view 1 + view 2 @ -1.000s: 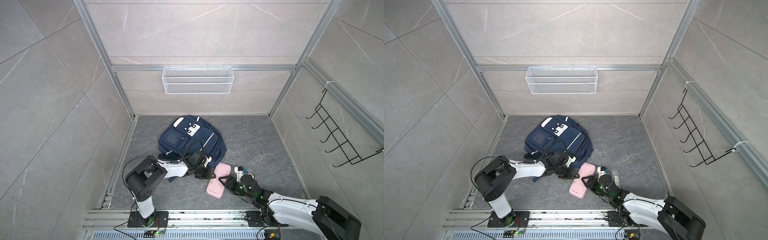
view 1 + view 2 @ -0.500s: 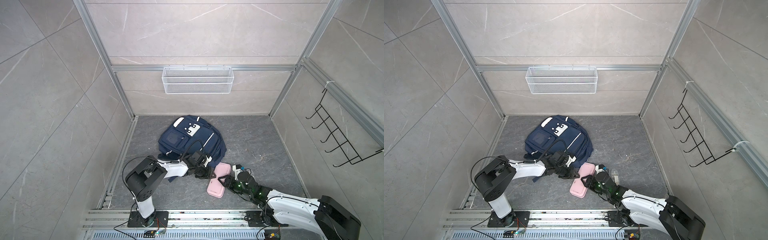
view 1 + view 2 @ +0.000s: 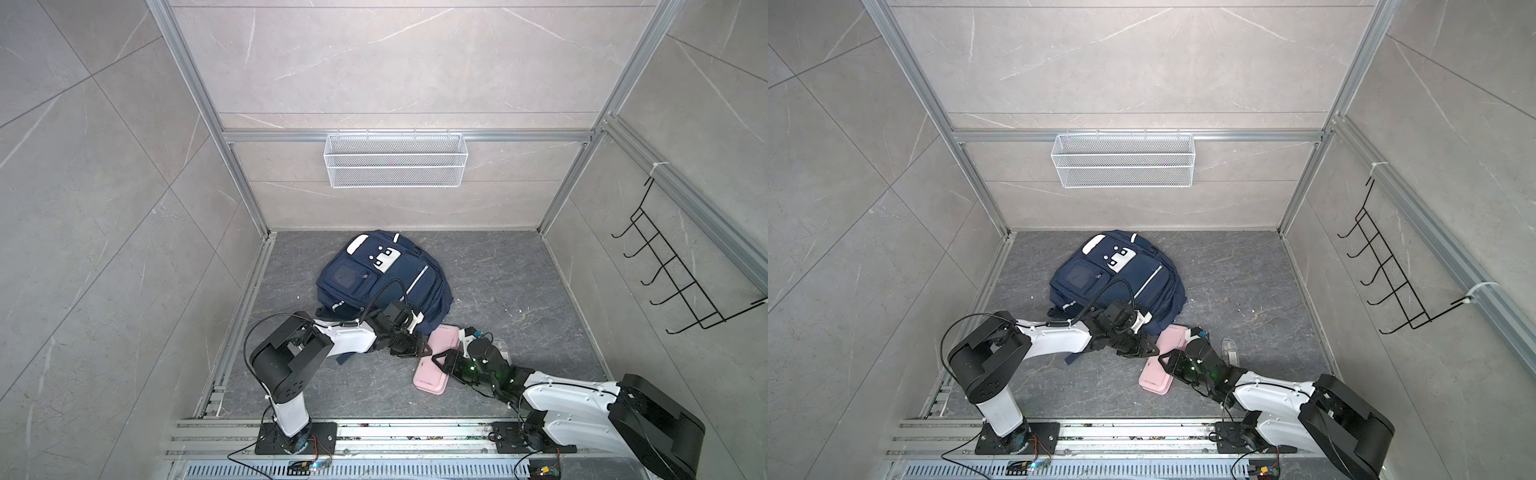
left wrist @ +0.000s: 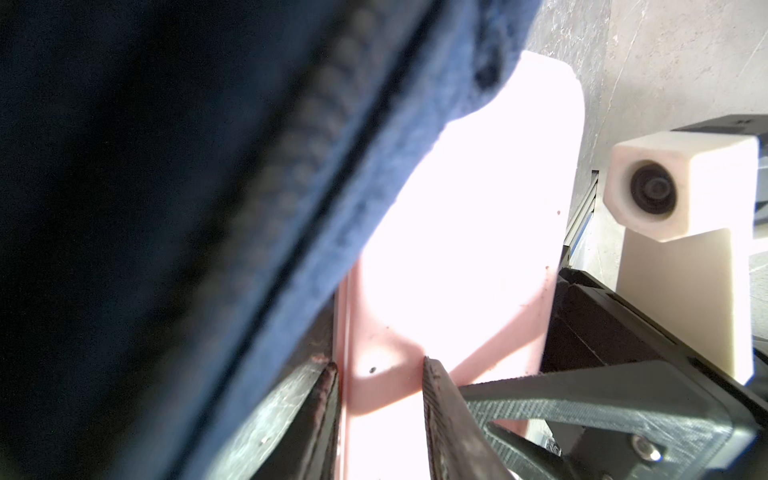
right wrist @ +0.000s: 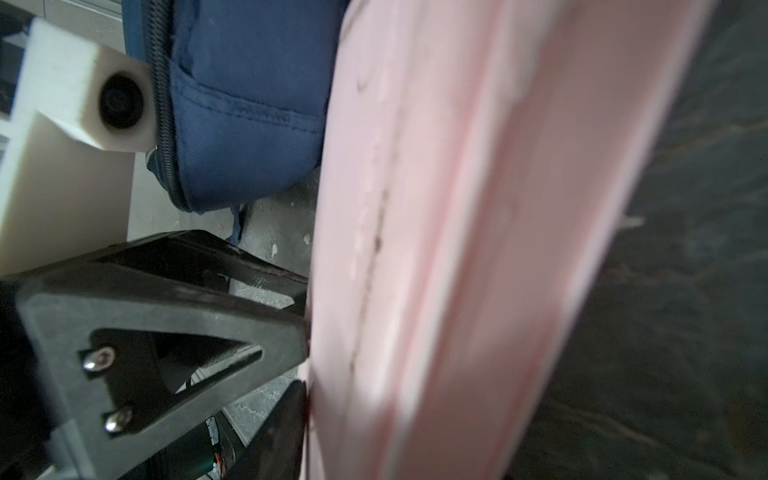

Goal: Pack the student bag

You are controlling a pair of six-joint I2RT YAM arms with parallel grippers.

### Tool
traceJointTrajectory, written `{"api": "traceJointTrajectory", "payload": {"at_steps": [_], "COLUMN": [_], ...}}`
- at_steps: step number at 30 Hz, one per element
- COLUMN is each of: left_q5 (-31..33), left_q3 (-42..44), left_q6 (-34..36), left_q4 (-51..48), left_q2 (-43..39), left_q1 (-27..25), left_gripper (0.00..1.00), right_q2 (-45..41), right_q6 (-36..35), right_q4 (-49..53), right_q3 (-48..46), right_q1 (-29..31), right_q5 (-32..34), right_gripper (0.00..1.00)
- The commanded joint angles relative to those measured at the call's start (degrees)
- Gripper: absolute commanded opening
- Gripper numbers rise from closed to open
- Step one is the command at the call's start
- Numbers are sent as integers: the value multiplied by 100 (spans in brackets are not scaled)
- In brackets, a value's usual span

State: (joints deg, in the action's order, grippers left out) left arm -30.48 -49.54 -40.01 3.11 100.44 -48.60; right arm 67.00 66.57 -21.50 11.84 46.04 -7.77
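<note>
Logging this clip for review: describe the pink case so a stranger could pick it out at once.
In a top view, find the navy bag lying mid-floor. At its near right corner lies the case. It is flat, oblong and the only pink thing there.

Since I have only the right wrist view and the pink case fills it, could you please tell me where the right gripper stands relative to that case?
Observer: In both top views the right gripper is at the middle of the pink case, on the long side facing its arm.
Operator: And the left gripper?
Observer: The left wrist view shows the left gripper with the case's edge between its fingers.
Operator: How does the bag lie?
Observer: The student bag lies flat, front pocket up, beyond the case.
</note>
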Motion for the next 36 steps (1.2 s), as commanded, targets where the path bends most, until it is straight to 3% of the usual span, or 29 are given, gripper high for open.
{"api": "traceJointTrajectory", "payload": {"at_steps": [1,12,21,28,36], "left_q5": [-150,-241,-124,-108,771], "left_q3": [-136,-577,-1340,-1452,-2126], "left_q6": [10,284,862,1088,1673], "left_q4": [-279,-866,-2031,-2428,-3440], "left_q2": [-77,-409,-1088,-1387,-1434], "left_q1": [-140,-118,-15,469,755], "left_gripper": [35,43,45,45,47], "right_q2": [41,-652,-1621,-2257,-2379], "right_q6": [-177,-337,-504,-883,-1444], "right_q4": [-289,674,2049,3053,3892], "right_q3": [250,262,404,756,1568], "right_q1": [18,14,6,-43,-420], "right_q5": [-160,-54,203,518,638], "right_gripper": [45,26,22,18,17]}}
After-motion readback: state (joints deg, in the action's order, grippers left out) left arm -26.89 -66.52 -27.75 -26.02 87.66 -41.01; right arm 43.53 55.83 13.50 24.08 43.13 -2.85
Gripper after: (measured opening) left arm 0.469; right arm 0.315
